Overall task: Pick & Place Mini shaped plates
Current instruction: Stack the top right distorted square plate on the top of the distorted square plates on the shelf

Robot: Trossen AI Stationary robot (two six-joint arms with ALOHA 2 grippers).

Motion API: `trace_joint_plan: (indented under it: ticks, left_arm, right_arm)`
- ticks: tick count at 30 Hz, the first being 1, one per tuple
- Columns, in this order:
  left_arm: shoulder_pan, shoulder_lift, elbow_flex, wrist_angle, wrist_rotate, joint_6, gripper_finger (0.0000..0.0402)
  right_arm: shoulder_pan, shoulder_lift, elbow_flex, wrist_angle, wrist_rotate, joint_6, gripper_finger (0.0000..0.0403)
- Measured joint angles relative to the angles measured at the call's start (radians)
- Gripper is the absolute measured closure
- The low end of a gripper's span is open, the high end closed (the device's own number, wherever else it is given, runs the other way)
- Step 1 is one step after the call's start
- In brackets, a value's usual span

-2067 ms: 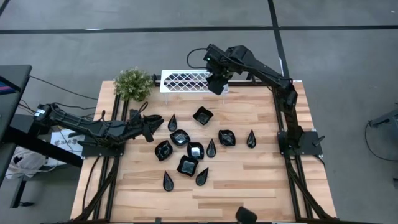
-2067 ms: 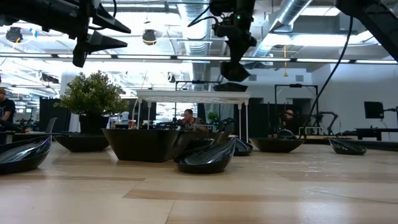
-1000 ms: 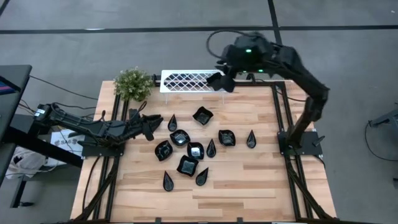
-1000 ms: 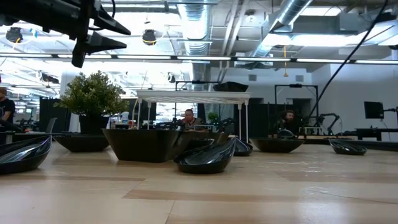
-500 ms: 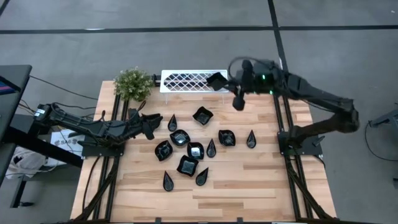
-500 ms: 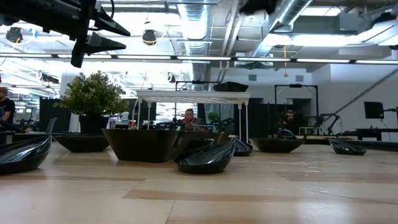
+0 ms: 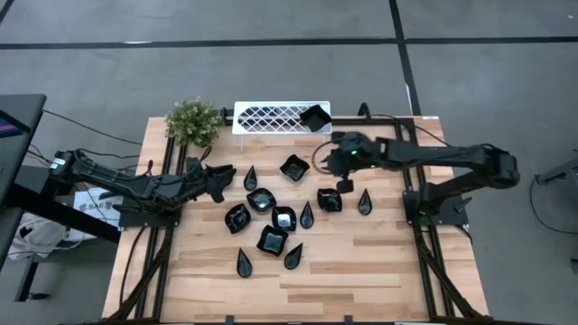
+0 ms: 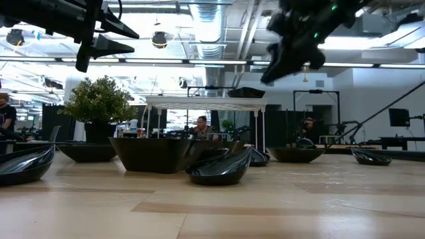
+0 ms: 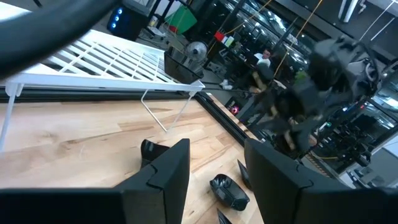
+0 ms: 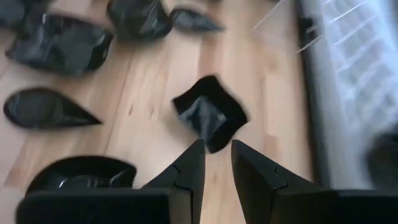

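The right gripper (image 7: 344,183) is hanging over the middle of the table with its fingers (image 10: 186,171) nearly pressed together, leaving only a narrow gap and holding nothing; it is hovering just right of a wavy-edged square plate (image 7: 293,168) that is lying on the wood below it. Around that spot the rest of the mini shaped plates (image 7: 271,219) are sitting scattered over the table's centre, teardrops and wavy squares alike, about a dozen as far as the high view shows. On the far side, one black plate (image 7: 314,118) is resting on the right end of the white lattice tray (image 7: 266,117), so by the look of it only one placement is done and nearly the whole pile is waiting. At the left edge the left gripper (image 7: 219,176) is waiting with its fingers (image 9: 165,177) spread and empty, near the green potted plant (image 7: 192,121).
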Motion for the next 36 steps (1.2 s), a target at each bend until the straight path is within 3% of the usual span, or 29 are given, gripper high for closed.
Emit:
trace_joint_plan:
  ticks: [12, 17, 21, 29, 36]
  left_arm:
    - [0.000, 0.000, 0.000, 0.000, 0.000, 0.000, 0.0247]
    - [0.000, 0.000, 0.000, 0.000, 0.000, -0.001, 0.0247]
    - [0.000, 0.000, 0.000, -0.002, 0.000, -0.002, 0.0247]
    - [0.000, 0.008, 0.000, 0.000, 0.000, -0.003, 0.0247]
    - [0.000, 0.007, 0.000, 0.000, 0.000, -0.001, 0.0247]
  right_arm:
    - [0.050, 0.288, 0.152, 0.029, 0.008, -0.012, 0.0330]
    - [0.050, 0.379, 0.205, 0.010, 0.008, -0.090, 0.0330]
    - [0.051, 0.430, 0.231, -0.003, 0.013, -0.144, 0.0330]
    - [0.072, 0.504, 0.243, -0.007, 0.129, -0.295, 0.0330]
    - [0.103, 0.506, 0.243, 0.010, 0.156, -0.381, 0.0330]
